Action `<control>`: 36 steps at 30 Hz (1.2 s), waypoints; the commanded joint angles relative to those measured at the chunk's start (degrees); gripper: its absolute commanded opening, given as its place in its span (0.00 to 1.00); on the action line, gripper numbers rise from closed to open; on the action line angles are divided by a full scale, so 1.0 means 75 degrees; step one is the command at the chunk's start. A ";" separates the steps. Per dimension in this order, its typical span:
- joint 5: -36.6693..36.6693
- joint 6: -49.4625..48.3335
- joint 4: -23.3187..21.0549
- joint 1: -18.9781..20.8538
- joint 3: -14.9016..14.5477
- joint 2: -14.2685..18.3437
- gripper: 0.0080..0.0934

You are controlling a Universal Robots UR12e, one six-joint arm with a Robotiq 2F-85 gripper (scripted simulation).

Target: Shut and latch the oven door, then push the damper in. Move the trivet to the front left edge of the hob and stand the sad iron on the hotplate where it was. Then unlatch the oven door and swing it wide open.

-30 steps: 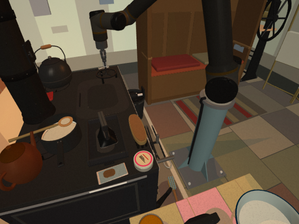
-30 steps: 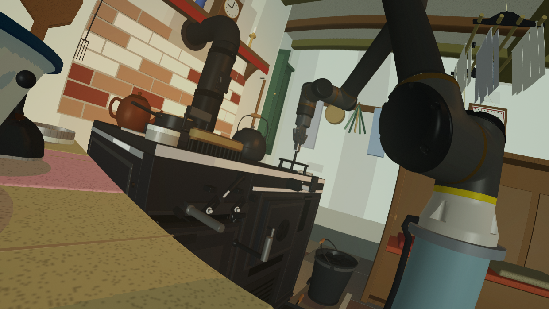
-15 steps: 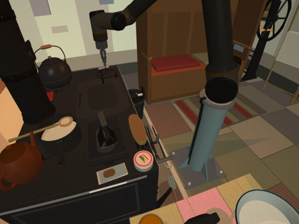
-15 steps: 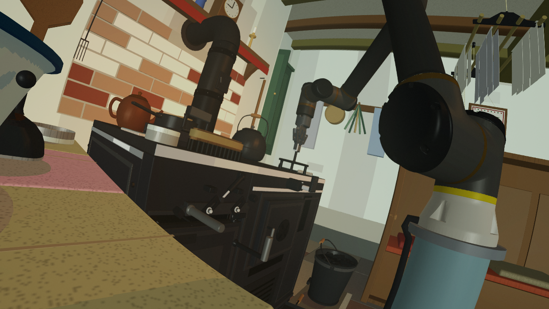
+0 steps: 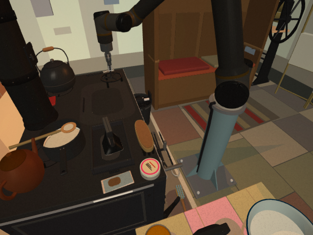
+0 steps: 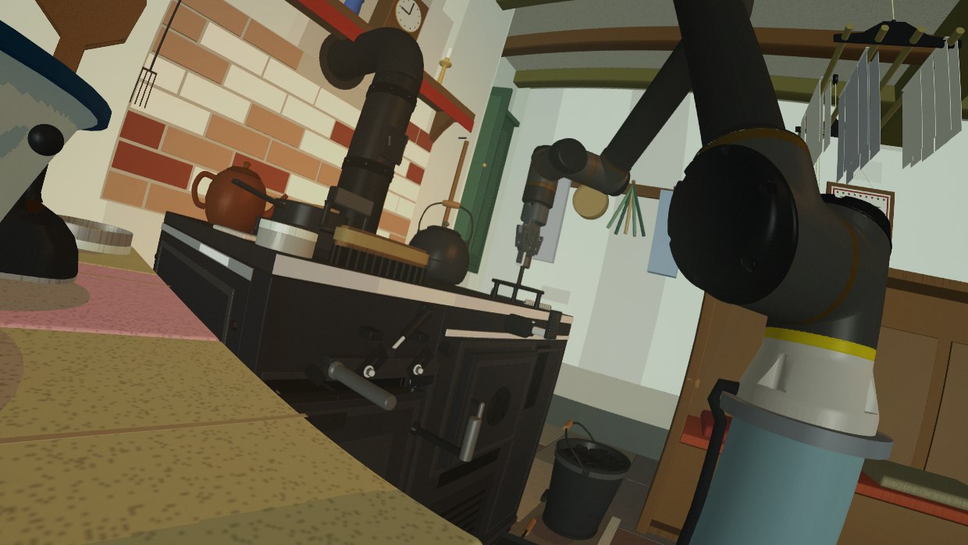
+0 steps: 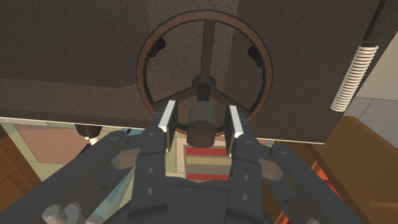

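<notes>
The trivet (image 5: 110,76) (image 6: 518,291) (image 7: 204,73), a dark iron ring on short legs with a centre post, stands on the hob's far corner by the front edge, and my gripper (image 5: 109,66) (image 6: 522,259) (image 7: 202,120) hangs straight above its post. My gripper is open and holds nothing; the post's knob sits between the parted fingers in the wrist camera. The sad iron (image 5: 110,142) lies on a rectangular plate in the middle of the hob, handle pointing toward the trivet. The oven door (image 6: 498,406) is closed, its latch handle (image 6: 471,440) hanging down. The damper rod (image 6: 361,384) sticks out from the stove front.
A black kettle (image 5: 57,73) sits on the hob's back, beside the stovepipe (image 5: 22,76). A pan with a wooden spoon (image 5: 63,141), a brown teapot (image 5: 19,169), a brush (image 5: 143,135) and a round tin (image 5: 150,168) crowd the near end. A coal bucket (image 6: 586,484) stands on the floor.
</notes>
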 commanded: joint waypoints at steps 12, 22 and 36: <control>0.0000 0.0000 0.0029 0.0000 -0.0022 -0.0025 0.47; 0.0000 0.0000 0.0744 0.0000 -0.0367 -0.0416 0.47; 0.0000 0.0000 0.1854 0.0000 -0.0990 -0.0877 0.47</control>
